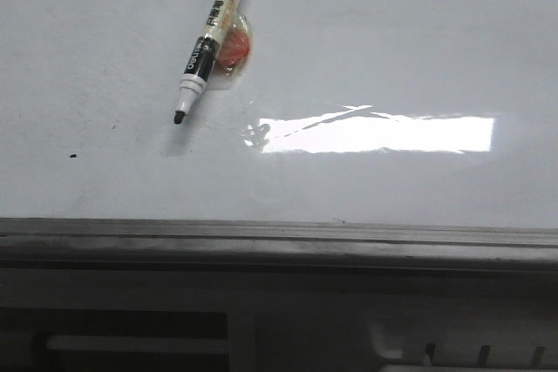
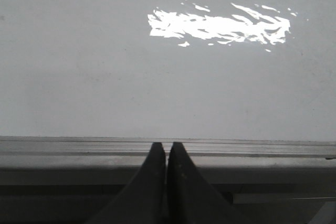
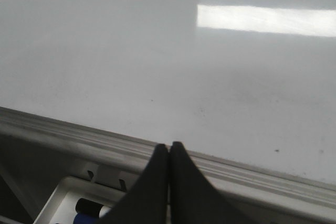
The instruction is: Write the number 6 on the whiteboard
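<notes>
Plainly, the left gripper [image 2: 166, 153] and the right gripper [image 3: 168, 153] both have their jaws pressed together, holding nothing, at the grey frame of the whiteboard [image 1: 392, 50]. No number 6 shows on it. Only the front view shows an uncapped marker [image 1: 209, 41] with unreadable label print, lying across an orange blob [image 1: 236, 48]; only the right wrist view shows a tray [image 3: 63, 203].

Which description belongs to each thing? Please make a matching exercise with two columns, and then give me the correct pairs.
Things:
1. marker
2. whiteboard
3. left gripper
4. small black speck

Descriptions:
A. shut, holding nothing, over the grey frame
B. lies uncapped on the board, tip toward the robot
C. glossy, with a bright rectangular glare, no number on it yet
D. on the board, left of the marker tip

Pairs: 1-B, 2-C, 3-A, 4-D
</notes>
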Tool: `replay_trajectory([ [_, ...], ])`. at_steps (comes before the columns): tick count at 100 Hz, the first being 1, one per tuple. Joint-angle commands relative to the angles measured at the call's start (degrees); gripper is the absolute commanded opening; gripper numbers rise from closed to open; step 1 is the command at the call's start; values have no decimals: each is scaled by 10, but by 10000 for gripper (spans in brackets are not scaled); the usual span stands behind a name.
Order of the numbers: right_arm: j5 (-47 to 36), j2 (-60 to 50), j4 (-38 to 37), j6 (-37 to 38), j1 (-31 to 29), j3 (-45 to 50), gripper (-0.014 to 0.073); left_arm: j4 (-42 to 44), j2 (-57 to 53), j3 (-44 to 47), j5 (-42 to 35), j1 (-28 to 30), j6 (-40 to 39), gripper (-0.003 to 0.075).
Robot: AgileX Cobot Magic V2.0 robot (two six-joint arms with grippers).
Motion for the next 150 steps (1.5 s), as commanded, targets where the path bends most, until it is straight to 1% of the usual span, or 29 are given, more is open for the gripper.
replay_trajectory([
  [1, -15, -8, -6, -2, 0, 15, -64, -3, -17, 25, -28, 0, -5, -19],
  [109, -21, -8, -6, -2, 0, 15, -64, -3, -17, 25, -28, 0, -5, -19],
  [120, -50, -8, -45, -2, 0, 15, -64, -3, -17, 25, -28, 0, -5, -19],
  [131, -137, -8, -52, -2, 0, 15, -64, 6, -17, 25, -32, 0, -4, -19],
  [139, -208, -8, -45, -2, 0, 15, -64, -33, -17, 25, -44, 0, -4, -19],
  [143, -245, -8, -34, -2, 0, 15, -64, -77, -17, 25, -65, -1, -4, -19],
  [148, -284, -8, -14, -2, 0, 15, -64, -173, -17, 25, -100, -1, -5, -19],
  [149, -293, -8, -7, -2, 0, 15, -64, -212, -17, 25, -109, -1, -5, -19],
  [150, -298, -8, -3, -2, 0, 15, -64, -233, -17, 25, -113, -1, -5, -19],
])
